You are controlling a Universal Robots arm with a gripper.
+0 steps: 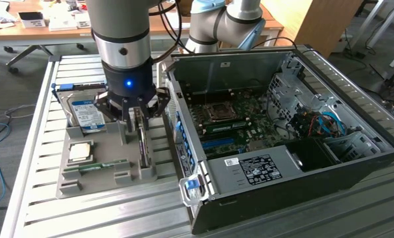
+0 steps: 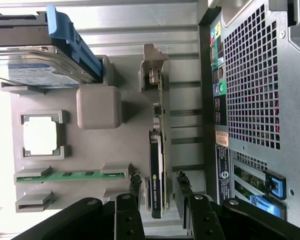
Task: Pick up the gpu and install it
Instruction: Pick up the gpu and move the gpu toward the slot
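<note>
Wrist view: the pincer (image 2: 158,181) hangs over the grey tray (image 2: 135,150) with its 2 fingers (image 2: 135,185) spread, 1 on each side of the gpu (image 2: 157,155); a gap shows between each fingertip and the card, so nothing is pinched. The gpu stands on its edge in a slot of the tray, along the tray side nearest the computer case (image 2: 250,75). Other slots of the tray hold a hard drive (image 2: 40,65) with a blue bracket, a square processor chip (image 2: 40,137) and a thin memory stick (image 2: 70,175), all well apart from the fingers. In the exterior view the pincer (image 1: 139,121) sits low over the tray (image 1: 111,148) on the slatted metal worktop (image 1: 117,213), right above the upright gpu (image 1: 143,148); the open computer case (image 1: 283,124) lies just beside the tray.
</note>
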